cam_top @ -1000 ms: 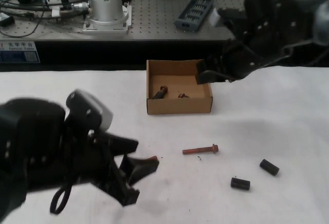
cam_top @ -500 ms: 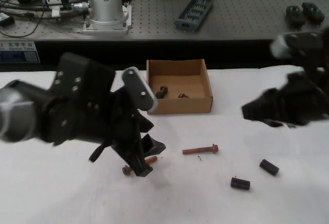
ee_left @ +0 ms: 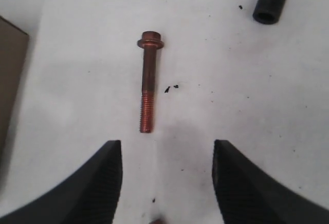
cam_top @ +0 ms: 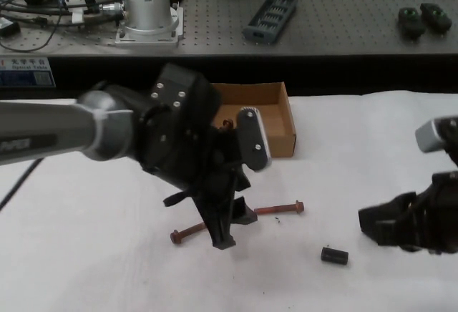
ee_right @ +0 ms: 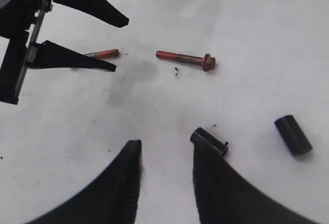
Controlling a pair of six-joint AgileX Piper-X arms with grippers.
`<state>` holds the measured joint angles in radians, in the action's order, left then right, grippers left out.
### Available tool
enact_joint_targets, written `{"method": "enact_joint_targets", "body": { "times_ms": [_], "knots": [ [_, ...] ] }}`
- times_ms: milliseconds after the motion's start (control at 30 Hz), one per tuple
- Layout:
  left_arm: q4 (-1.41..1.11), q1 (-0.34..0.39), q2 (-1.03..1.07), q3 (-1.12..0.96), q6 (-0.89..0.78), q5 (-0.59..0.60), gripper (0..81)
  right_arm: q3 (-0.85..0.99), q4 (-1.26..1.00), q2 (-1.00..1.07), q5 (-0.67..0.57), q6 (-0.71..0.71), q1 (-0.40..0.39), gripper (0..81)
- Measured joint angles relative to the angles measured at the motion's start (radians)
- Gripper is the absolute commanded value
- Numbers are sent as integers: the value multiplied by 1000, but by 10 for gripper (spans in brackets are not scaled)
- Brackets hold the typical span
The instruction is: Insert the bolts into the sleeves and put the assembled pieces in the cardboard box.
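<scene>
Cardboard box [cam_top: 283, 146] half hidden behind left arm [cam_top: 172, 133]; sleeve [ee_left: 271, 0] cut off by picture edge

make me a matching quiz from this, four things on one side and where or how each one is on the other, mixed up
1 left tool
2 right tool
3 cardboard box
4 hex-head bolt

A copper coloured, flat on the white cloth
B open, black sleeve right beside it
C open, hex-head bolt lying ahead of it
D far side of the cloth, partly behind an arm

Pairs: 1-C, 2-B, 3-D, 4-A
</scene>
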<state>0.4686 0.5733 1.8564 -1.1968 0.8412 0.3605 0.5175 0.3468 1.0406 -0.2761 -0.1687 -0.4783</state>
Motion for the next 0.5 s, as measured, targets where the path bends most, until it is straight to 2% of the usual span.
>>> {"method": "enact_joint_targets", "body": {
  "times_ms": [500],
  "knots": [
    [85, 69, 156, -193, 61, -74, 389, -46, -7, -2, -34, -16, 0, 265]
  ]
}}
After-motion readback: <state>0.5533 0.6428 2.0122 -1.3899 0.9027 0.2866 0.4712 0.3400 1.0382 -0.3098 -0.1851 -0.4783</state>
